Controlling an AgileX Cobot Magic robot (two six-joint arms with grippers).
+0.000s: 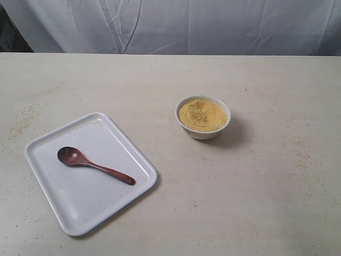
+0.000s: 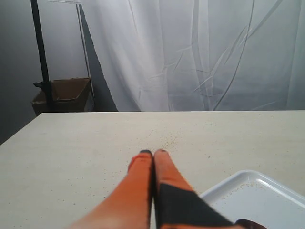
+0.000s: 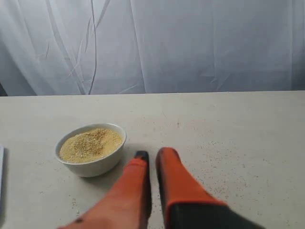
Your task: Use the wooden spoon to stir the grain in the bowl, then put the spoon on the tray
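Observation:
The dark wooden spoon (image 1: pixel 96 166) lies flat on the white tray (image 1: pixel 80 208) at the left of the table, its oval bowl toward the far left. To the right stands the small white bowl (image 1: pixel 203 133), filled with yellow grain (image 1: pixel 202 115). Neither gripper shows in the exterior view. My left gripper (image 2: pixel 153 152) hovers well above the table beside the tray's corner (image 2: pixel 257 195), fingers pressed together and empty. My right gripper (image 3: pixel 154 153) is also shut with nothing in it, held well above the table, short of the bowl (image 3: pixel 95 167) and its grain (image 3: pixel 90 144).
Loose grains are scattered on the tabletop, thickest at the far left (image 1: pixel 21 120). A white curtain (image 1: pixel 186 26) hangs behind the table. Past the table's far corner stand a cardboard box (image 2: pixel 66 94) and a black pole (image 2: pixel 42 57).

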